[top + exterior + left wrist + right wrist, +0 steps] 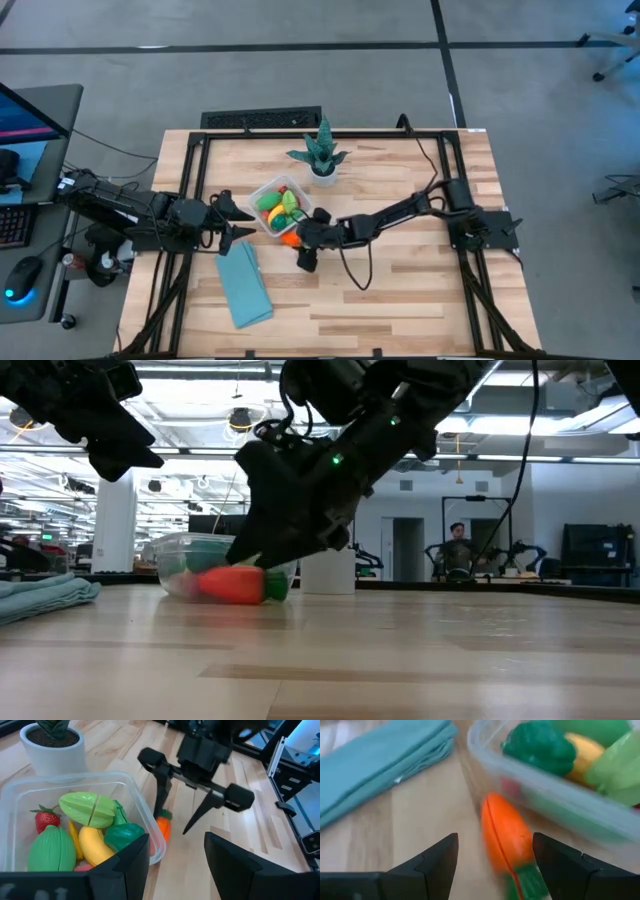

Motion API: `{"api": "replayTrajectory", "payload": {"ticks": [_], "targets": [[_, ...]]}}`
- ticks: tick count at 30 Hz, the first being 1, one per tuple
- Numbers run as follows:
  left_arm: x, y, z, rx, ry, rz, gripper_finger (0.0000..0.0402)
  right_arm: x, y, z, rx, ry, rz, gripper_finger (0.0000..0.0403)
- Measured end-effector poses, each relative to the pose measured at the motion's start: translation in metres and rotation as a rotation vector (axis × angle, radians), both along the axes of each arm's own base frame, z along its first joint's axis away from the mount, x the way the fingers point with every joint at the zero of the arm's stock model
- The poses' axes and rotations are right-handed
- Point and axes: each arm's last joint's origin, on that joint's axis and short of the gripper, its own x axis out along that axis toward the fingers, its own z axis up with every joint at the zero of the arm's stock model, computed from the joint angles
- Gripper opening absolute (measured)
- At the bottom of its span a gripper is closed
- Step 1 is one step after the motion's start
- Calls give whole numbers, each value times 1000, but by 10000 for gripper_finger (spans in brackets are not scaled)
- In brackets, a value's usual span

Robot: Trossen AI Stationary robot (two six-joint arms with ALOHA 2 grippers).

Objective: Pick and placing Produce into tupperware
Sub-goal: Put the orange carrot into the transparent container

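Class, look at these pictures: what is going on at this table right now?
A two-armed robot is packing toy produce into a clear tupperware. Several pieces already lie inside, among them a strawberry, a banana and green pieces. One carrot lies on the table just outside the container's wall. The right end effector, open, hangs over the carrot without gripping it. The left end effector, also open, waits beside the container, near the folded blue cloth.

A folded blue cloth (244,288) lies on the wooden bench (400,290) near the left gripper (240,219). A spiky plant in a white pot (322,155) stands farther off.
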Motion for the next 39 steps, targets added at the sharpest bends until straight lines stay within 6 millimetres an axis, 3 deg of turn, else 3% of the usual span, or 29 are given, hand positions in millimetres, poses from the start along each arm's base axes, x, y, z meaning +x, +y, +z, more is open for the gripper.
{"api": "replayTrajectory", "payload": {"ticks": [9,17,39], "targets": [[0,0,0,-6,2,2,178,0,0,0,-20,6,-11,249],[0,0,0,-5,0,5,178,-1,3,-1,-63,29,86,249],[0,0,0,-11,-2,15,178,-8,1,-11,-40,93,58,249]]}}
